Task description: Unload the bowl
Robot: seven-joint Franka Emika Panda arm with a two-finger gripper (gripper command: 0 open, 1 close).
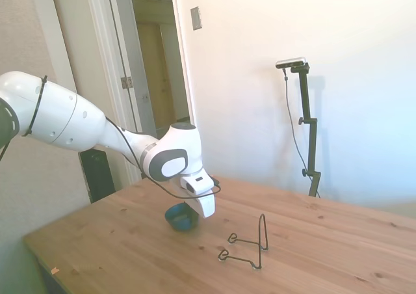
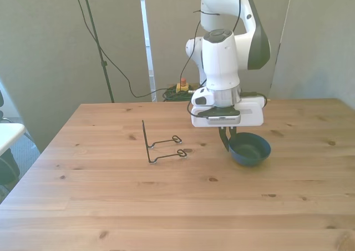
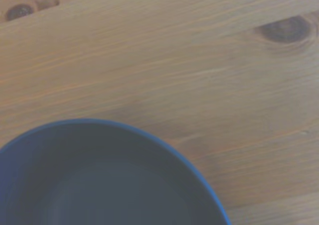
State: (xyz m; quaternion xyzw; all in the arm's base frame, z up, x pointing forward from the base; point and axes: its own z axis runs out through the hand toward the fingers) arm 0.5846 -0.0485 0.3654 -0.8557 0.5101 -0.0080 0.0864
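Observation:
The small blue bowl [image 2: 250,150] sits upright on the wooden table [image 2: 111,206], toward the front view's right. My gripper [image 2: 227,139] points straight down at the bowl's rim on the side nearest the rack, its dark fingers [image 2: 224,138] close together and pinching that rim. In the side view the bowl [image 1: 181,218] shows just behind the white hand, with the gripper [image 1: 194,211] at its edge. The wrist view is mostly bare wood, with the bowl's dark blue inside [image 3: 99,185] at the lower left.
A thin black wire rack [image 2: 161,146] stands empty on the table a short way off, toward the front view's left of the bowl; in the side view the rack [image 1: 249,245] is nearer the camera. Cables hang behind the table's far edge.

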